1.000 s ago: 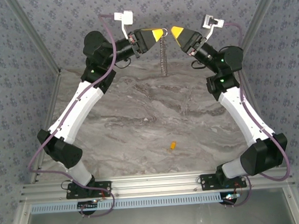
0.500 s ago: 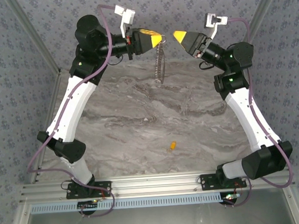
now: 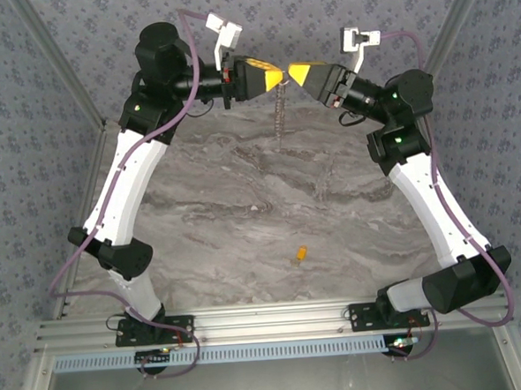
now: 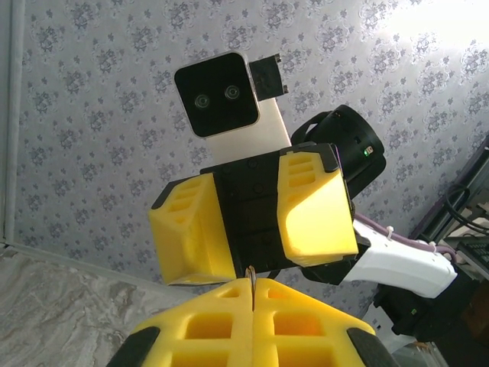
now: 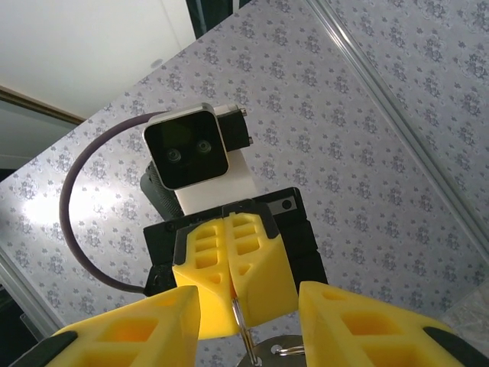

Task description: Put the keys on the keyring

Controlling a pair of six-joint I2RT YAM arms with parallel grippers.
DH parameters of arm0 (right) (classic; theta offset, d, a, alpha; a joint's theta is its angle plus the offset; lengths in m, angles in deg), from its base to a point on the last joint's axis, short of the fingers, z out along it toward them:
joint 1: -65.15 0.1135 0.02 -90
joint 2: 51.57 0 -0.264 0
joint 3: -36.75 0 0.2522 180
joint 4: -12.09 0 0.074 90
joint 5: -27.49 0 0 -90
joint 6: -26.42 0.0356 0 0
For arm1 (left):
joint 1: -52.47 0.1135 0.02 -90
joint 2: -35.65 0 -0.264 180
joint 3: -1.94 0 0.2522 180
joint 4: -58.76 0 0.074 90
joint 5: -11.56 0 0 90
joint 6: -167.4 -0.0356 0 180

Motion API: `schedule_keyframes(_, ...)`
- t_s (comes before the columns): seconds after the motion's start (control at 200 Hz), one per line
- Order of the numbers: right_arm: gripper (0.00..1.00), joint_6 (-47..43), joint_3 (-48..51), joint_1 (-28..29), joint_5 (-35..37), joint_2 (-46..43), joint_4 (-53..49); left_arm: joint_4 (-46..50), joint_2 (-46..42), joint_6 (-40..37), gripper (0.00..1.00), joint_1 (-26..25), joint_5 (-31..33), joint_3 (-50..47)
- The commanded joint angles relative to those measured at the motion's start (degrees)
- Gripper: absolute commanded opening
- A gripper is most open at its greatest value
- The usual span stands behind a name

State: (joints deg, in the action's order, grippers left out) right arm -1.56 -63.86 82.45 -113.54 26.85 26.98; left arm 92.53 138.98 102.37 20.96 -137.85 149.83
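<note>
The left gripper's [image 3: 275, 76] yellow fingers [image 4: 229, 325] were pressed flat together, and a thin metal ring of the keyring [image 3: 280, 114] was pinched in the seam between them. The rest of the grey beaded chain hung straight down from that grip, over the far part of the table [image 3: 243, 205]. In the right wrist view the same ring showed at the tips of the closed left fingers.

The right gripper's [image 3: 295, 72] fingers [image 5: 359, 321] stood parted with a clear gap between them and held nothing. Half a second before, its tip had been well apart from the left tip; now the two yellow tips nearly met, nose to nose, just above the hanging chain. Whether they touched could not be told. The chain, which had hung at a slant then, now hung plumb.

Both arms were raised high and reached toward the back wall, forearms turned inward so that the grippers pointed at each other, roughly level. The left arm had drawn up a little more upright than a second earlier.

One key [image 3: 300, 254], small and yellow-orange, lay on the table near the front, well apart from both grippers and unmoved. Counted: two arms, two grippers, one keyring, one key
</note>
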Motion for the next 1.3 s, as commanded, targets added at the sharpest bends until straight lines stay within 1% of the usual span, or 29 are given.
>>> schedule_keyframes(0.0, 0.40, -1.3, -2.0, 0.7, -1.6, 0.2, -0.2, 0.1, 0.3, -1.2, 0.00, 0.2, -1.2, 2.2)
schedule_keyframes(0.13, 0.34, -2.0, -2.0, 1.1, -2.0, 0.1, -1.2, 0.1, 0.2, -1.1, 0.00, 0.2, -1.3, 2.2)
schedule_keyframes(0.29, 0.19, -2.3, -1.8, 1.5, -2.6, 0.1, -1.5, 0.2, 0.2, -1.2, 0.00, 0.2, -1.0, 2.1)
schedule_keyframes(0.405, 0.00, -2.3, -1.7, 1.5, -2.8, 0.0, -1.5, 0.1, 0.2, -0.9, 0.00, 0.2, -0.3, 2.3)
schedule_keyframes(0.455, 0.00, -2.3, -1.6, 1.3, -2.6, -0.1, -1.6, 0.3, 0.1, -1.0, 0.01, 0.2, 0.6, 2.2)
schedule_keyframes(0.495, 0.00, -2.2, -1.3, 1.0, -2.1, -0.3, -1.3, 0.5, 0.0, -1.1, 0.08, 0.2, 2.0, 2.2)
schedule_keyframes(0.545, 0.00, -1.8, -0.5, 0.4, -1.1, -0.7, -0.7, 0.8, -0.5, -0.9, 0.22, 0.4, 4.6, 1.9)
schedule_keyframes(0.565, 0.00, -1.3, -0.2, 0.1, -0.5, -0.9, -0.1, 0.8, -0.7, -0.7, 0.25, 0.6, 5.7, 1.7)
schedule_keyframes(0.63, 0.00, 0.6, 0.9, -1.0, 1.0, -1.3, 2.7, -0.8, -1.9, 1.2, 0.34, 1.2, 9.9, -0.2)
schedule_keyframes(0.665, 0.00, 1.7, 1.5, -1.5, 2.0, -1.3, 4.4, -3.7, -2.9, 3.6, 0.38, 1.7, 11.8, -2.5)
schedule_keyframes(0.789, 0.00, 4.0, 2.5, -2.0, 5.7, -1.4, 8.5, -19.2, -7.7, 14.0, 0.44, 2.9, 17.1, -14.6)
schedule_keyframes(0.854, 0.00, 4.4, 2.6, -1.8, 7.6, -1.2, 9.9, -27.8, -9.7, 19.4, 0.45, 3.0, 19.2, -20.7)
schedule_keyframes(0.954, 0.00, 5.2, 4.2, -1.3, 12.0, -1.4, 12.4, -34.5, -10.2, 24.8, 0.44, 2.8, 19.7, -25.0)
schedule_keyframes(1.059, 0.00, 6.2, 5.4, -0.5, 15.1, -1.2, 14.5, -39.1, -10.4, 27.6, 0.42, 2.3, 19.7, -27.4)
schedule_keyframes(1.299, 0.00, 5.8, 5.5, 1.7, 16.8, -0.2, 14.8, -44.8, -10.2, 30.5, 0.36, 0.0, 21.0, -29.4)
